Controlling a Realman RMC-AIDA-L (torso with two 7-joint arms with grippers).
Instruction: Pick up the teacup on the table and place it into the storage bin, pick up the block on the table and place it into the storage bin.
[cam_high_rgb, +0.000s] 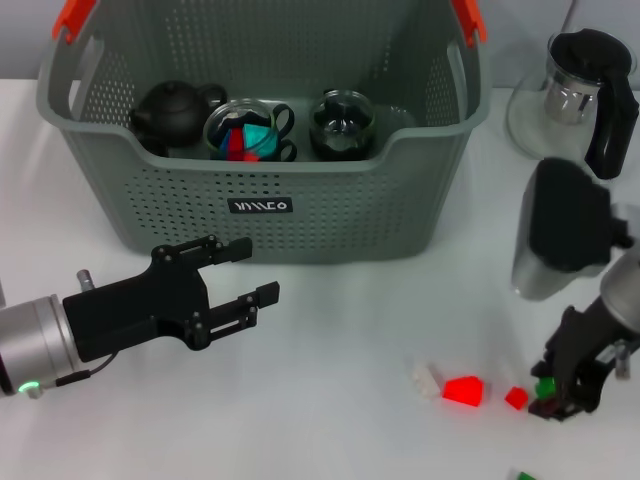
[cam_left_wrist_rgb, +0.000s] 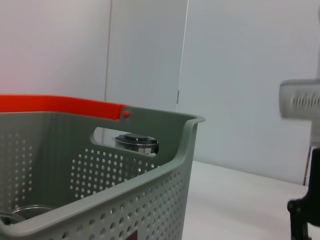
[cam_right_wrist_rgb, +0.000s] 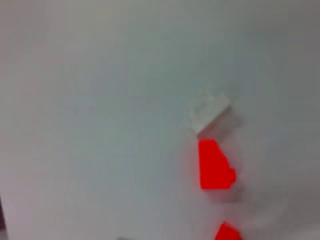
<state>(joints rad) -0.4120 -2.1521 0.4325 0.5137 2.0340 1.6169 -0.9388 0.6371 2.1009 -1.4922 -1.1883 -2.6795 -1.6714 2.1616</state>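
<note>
The grey storage bin (cam_high_rgb: 150, 215) stands at the back of the table, and its wall (cam_left_wrist_rgb: 150, 190) shows in the lower left of the left wrist view. Inside it a glass teacup (cam_high_rgb: 245, 130) holds coloured pieces, and a second dark teacup (cam_high_rgb: 342, 122) sits beside it. My left gripper (cam_high_rgb: 245, 272) hangs open and empty in front of the bin's left half. My right gripper (cam_high_rgb: 555, 400) is low at the front right, right at a small green block (cam_high_rgb: 545, 387). Beside it lie a small red block (cam_high_rgb: 516, 397), a larger red block (cam_high_rgb: 463, 390) (cam_right_wrist_rgb: 214, 165) and a white block (cam_high_rgb: 425, 378) (cam_right_wrist_rgb: 209, 112).
A black teapot (cam_high_rgb: 175, 110) sits in the bin's left end. A glass kettle with a black lid and handle (cam_high_rgb: 585, 95) stands at the back right. Another green piece (cam_high_rgb: 520, 474) shows at the front edge. Orange handle clips (cam_high_rgb: 75, 18) top the bin.
</note>
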